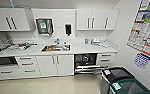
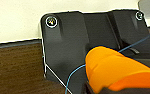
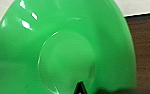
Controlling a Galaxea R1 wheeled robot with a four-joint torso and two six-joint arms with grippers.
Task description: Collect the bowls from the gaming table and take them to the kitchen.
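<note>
We face the kitchen [image 1: 53,45]: flat white cabinet fronts with dark bar handles, a smooth white surface [image 1: 81,48], and a steel sink [image 1: 55,47] sunk into it. A black dispenser [image 1: 68,29] hangs on the wall above. The dishwasher [image 1: 87,63] stands with its door dropped open, its racks too dim to read. Two dark bins [image 1: 121,81] sit at the lower right, partly cut off.

In our left wrist view the orange bowl [image 2: 111,68], matte and rounded, lies close against the dark plate, a thin blue cable [image 2: 73,75] crossing beside it. In our right wrist view the glossy lime green bowl [image 3: 63,50] shows its round base. We cannot tell how either set of jaws stands.
</note>
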